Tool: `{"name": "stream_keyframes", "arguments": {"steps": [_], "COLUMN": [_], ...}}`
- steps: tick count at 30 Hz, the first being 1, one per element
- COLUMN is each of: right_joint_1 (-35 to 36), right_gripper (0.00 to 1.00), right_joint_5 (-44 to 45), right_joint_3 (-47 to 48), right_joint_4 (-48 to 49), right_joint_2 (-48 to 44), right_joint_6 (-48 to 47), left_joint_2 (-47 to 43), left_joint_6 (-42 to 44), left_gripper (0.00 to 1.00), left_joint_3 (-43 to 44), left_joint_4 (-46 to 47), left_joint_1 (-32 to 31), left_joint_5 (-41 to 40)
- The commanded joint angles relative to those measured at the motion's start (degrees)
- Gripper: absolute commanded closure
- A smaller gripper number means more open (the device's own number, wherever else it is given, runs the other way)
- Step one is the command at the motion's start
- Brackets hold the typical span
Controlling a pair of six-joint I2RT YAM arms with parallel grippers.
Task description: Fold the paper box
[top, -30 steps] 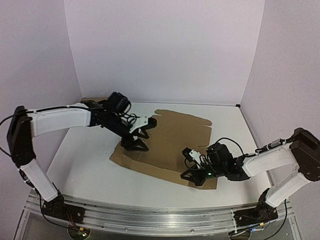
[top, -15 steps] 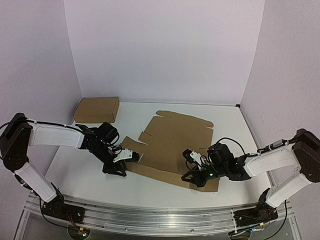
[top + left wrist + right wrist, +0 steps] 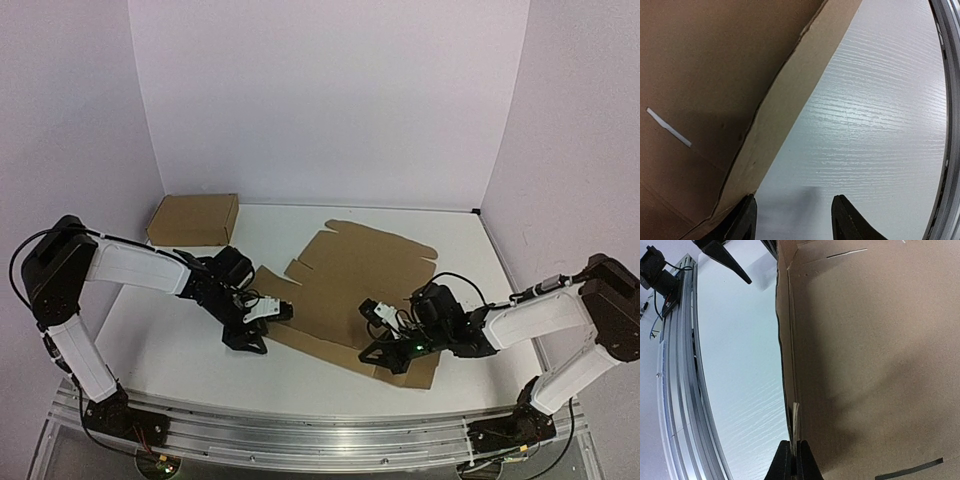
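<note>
The paper box (image 3: 352, 275) is a flat brown die-cut sheet with flaps and slits, lying mid-table. My left gripper (image 3: 250, 338) is open at the sheet's near-left corner. In the left wrist view (image 3: 795, 220) bare table lies between its fingers, and the left finger (image 3: 746, 221) is right beside the edge of the sheet's flap (image 3: 785, 110). My right gripper (image 3: 378, 358) is shut on the sheet's near edge. The right wrist view (image 3: 794, 460) shows its fingers pinching a thin folded strip at the edge of the sheet (image 3: 870, 340).
A smaller plain brown cardboard box (image 3: 193, 218) stands at the back left by the wall. The aluminium rail (image 3: 300, 430) runs along the table's near edge, also seen in the left wrist view (image 3: 942, 100) and the right wrist view (image 3: 675, 365). White table (image 3: 170, 330) surrounds the sheet.
My left arm has come off the sheet's far-left part and dropped to its near-left corner, uncovering the plain box. The sheet's far end has shifted slightly right. The right gripper keeps its pinch.
</note>
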Motion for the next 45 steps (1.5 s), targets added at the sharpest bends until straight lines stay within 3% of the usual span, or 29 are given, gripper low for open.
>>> {"name": "stream_keyframes", "arguments": {"steps": [1, 17, 25, 33, 38, 45], "right_joint_1": [0.08, 0.12, 0.08, 0.13, 0.15, 0.12], "right_gripper": [1.0, 1.0, 1.0, 1.0, 1.0, 1.0], "right_joint_5": [-4.26, -5.71, -6.09, -4.75, -5.41, -6.22], "right_joint_3": [1.71, 0.19, 0.68, 1.39, 1.97, 2.0], "right_joint_4": [-1.54, -4.02, -4.2, -4.13, -4.11, -4.13], "right_joint_2": [0.97, -1.86, -1.47, -0.91, 0.24, 0.36], "right_joint_6": [-2.83, -5.33, -5.87, -5.97, -5.97, -6.21], "left_joint_2": [2.38, 4.81, 7.39, 5.03, 4.18, 3.35], "left_joint_6": [1.65, 12.05, 11.05, 15.68, 9.6, 8.15], "left_gripper": [0.44, 0.36, 0.33, 0.4, 0.52, 0.54], "left_joint_3": [5.44, 9.36, 13.59, 11.14, 10.93, 9.75], "left_joint_4": [3.73, 1.26, -1.16, -9.77, -5.17, 3.6], "left_joint_1": [-0.38, 5.68, 5.14, 2.56, 1.56, 1.55], "left_joint_5": [1.46, -2.47, 4.9, 12.6, 11.45, 5.14]}}
